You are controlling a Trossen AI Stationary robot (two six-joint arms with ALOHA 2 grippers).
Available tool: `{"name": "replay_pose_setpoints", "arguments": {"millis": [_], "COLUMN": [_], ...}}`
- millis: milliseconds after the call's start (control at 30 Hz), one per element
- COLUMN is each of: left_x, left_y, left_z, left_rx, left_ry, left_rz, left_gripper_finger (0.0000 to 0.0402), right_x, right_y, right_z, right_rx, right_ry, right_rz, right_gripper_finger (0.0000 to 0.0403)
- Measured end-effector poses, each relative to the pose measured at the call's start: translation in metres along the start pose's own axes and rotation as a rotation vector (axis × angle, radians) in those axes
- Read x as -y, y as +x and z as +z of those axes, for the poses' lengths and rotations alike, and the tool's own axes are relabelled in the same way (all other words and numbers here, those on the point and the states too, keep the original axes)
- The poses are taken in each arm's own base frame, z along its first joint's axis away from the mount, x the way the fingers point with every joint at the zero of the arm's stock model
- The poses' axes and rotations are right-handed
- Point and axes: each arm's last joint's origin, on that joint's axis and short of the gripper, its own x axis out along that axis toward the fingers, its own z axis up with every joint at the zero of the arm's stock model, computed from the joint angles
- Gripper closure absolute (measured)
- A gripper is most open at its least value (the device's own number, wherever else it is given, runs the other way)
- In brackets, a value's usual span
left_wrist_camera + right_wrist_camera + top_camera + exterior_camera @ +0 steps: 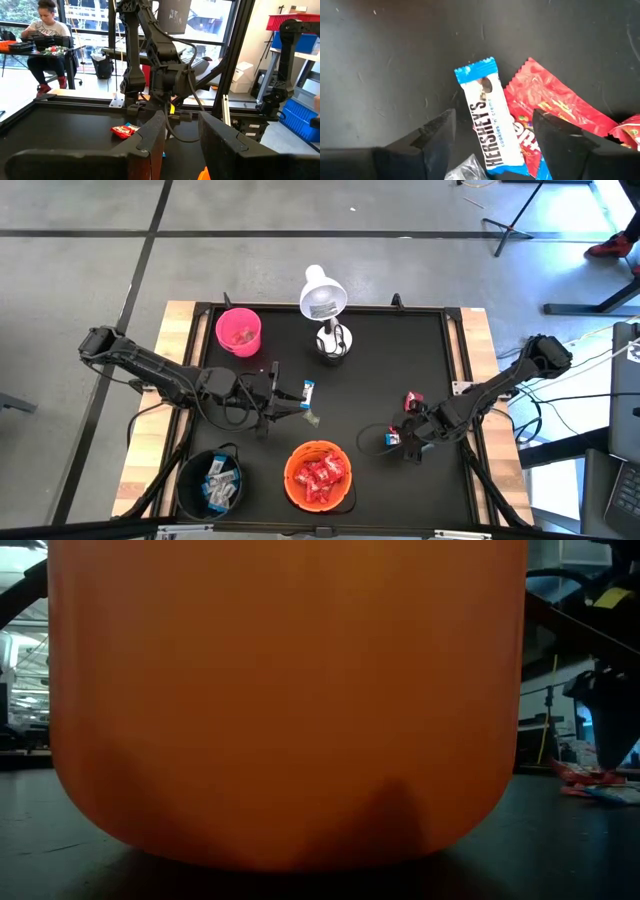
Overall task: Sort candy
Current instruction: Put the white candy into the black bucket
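Observation:
My right gripper [495, 127] [403, 442] is open and points down at a blue-and-white wrapped candy [490, 135] that lies on the black table. One finger stands on each side of it. This candy lies partly over red wrapped candies [555, 112], with a bit of silvery wrapper [467, 170] beside them. Another red candy [412, 400] lies farther back. My left gripper [182, 120] [290, 397] is open, left of centre, near a blue-and-white candy [308, 392] and a silvery one [313, 417]. Nothing shows between its fingers.
An orange bowl [318, 475] of red candies and a black bowl [212, 483] of blue-and-white ones stand at the near edge. A pink cup [238, 330] and a white lamp [325, 300] stand at the far edge. A person [45, 30] sits beyond the table.

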Motion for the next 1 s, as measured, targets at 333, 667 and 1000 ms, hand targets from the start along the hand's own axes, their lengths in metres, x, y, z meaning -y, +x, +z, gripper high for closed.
{"name": "replay_pose_setpoints", "arguments": {"millis": [333,667,1000], "left_x": [0.000,0.000,0.000], "left_y": [0.000,0.000,0.000], "left_z": [0.000,0.000,0.000], "left_rx": [0.000,0.000,0.001], "left_ry": [0.000,0.000,0.000], "left_rz": [-0.001,-0.001,0.006], "left_gripper_finger": [0.0294,0.0294,0.0294], "right_x": [0.008,0.004,-0.003], "right_y": [0.010,0.027,0.017], "right_z": [-0.010,-0.010,-0.002], "right_rx": [-0.035,-0.093,-0.136], "right_ry": [-0.040,-0.046,-0.024], "right_rz": [-0.030,-0.049,-0.053], "right_gripper_finger": [0.0194,0.0197,0.0236]}}
